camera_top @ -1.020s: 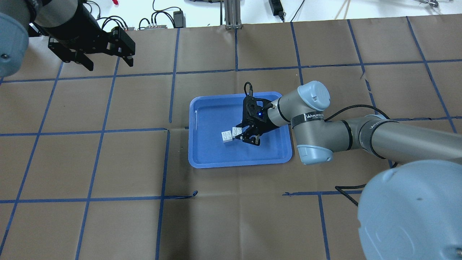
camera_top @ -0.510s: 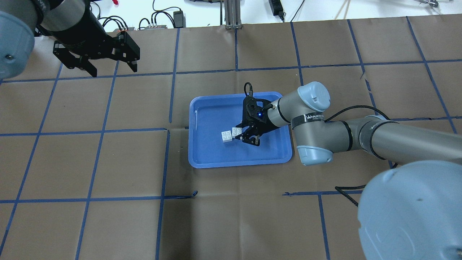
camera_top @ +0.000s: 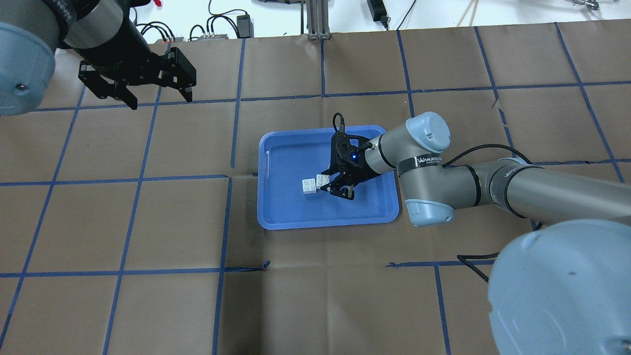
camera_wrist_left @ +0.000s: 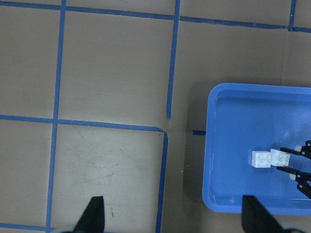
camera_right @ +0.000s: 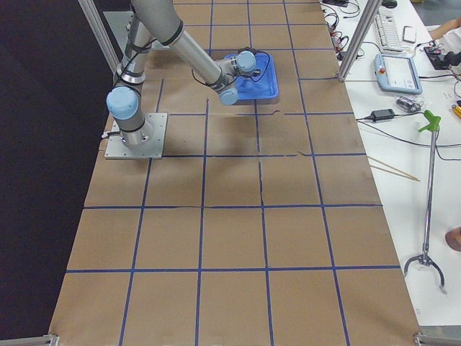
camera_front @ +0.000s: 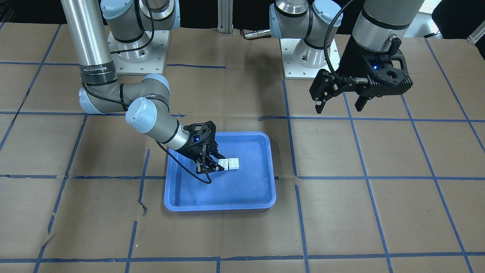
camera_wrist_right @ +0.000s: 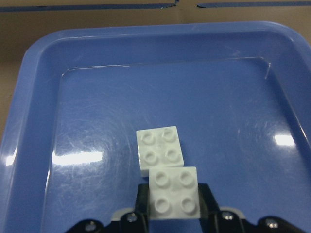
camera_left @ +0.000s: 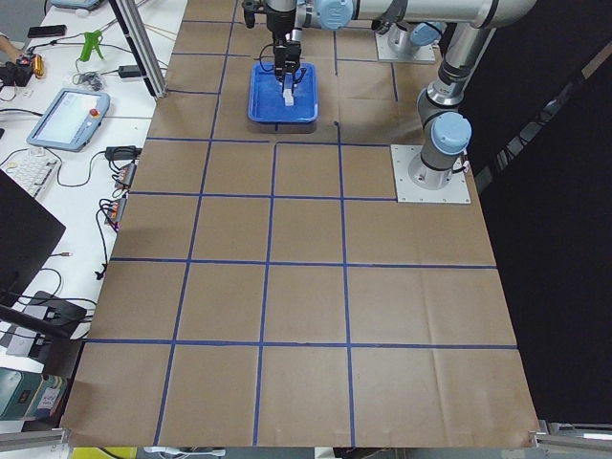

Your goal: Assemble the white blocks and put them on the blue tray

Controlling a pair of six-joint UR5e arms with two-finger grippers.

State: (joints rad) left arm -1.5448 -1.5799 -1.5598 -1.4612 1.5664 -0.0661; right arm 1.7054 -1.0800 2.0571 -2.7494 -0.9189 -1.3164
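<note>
Right claw (camera_wrist_right: 173, 201) pinches a small white studded plastic brick (camera_wrist_right: 173, 191). A second white brick (camera_wrist_right: 159, 149) touches its far edge, beyond the claw, both inside the shallow blue plastic tray (camera_wrist_right: 29, 121). Left claw (camera_top: 160, 101) hovers spread, well apart.

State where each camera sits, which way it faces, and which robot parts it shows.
Front-facing: across the table, facing the robot; right gripper at the white blocks in the blue tray.
Overhead: behind the robot, looking forward and down; left gripper off the tray.
Exterior left: table's end, looking along it; left arm nearest.
Exterior right: opposite end; right arm nearest.
Left wrist: looks down at table and tray; own fingertips at bottom.
Right wrist: close on the blocks; own fingers flank the nearer one.
Every view shows the tray.
</note>
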